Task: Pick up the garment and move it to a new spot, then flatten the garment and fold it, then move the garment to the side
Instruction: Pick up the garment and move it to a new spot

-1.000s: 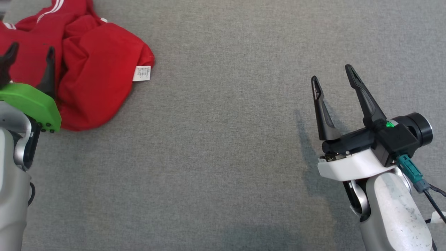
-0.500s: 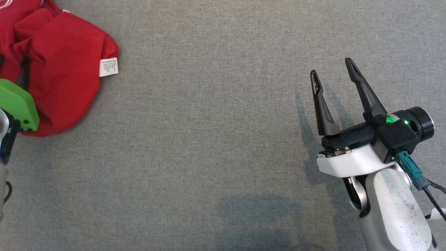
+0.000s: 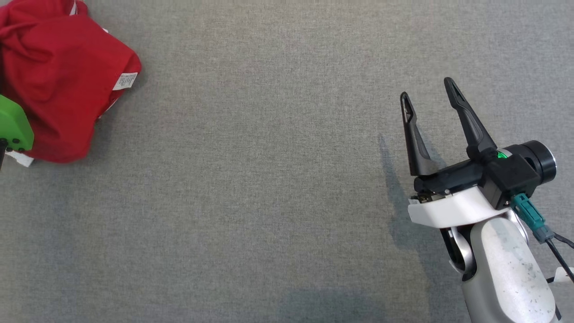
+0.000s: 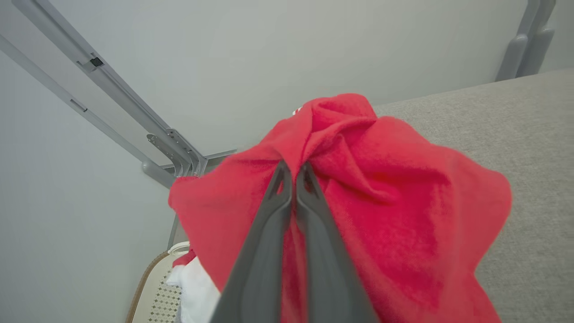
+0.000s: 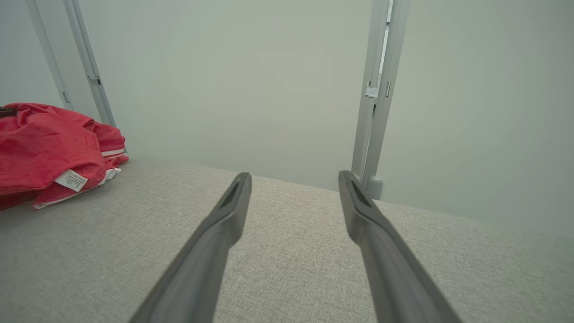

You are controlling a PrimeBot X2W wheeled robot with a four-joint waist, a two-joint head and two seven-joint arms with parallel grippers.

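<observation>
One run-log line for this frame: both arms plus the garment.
phase: pick up | left gripper: shut on red garment | right gripper: open, holding nothing, over grey surface | garment: bunched at robot's far left, not flattened

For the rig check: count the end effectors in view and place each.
2. The left end effector is shut on the garment at the table's left; the right end effector stands open above the table at the right, holding nothing.

Bunched garment (image 3: 58, 85) crowds far left; grey surface (image 3: 269, 179) open.
</observation>
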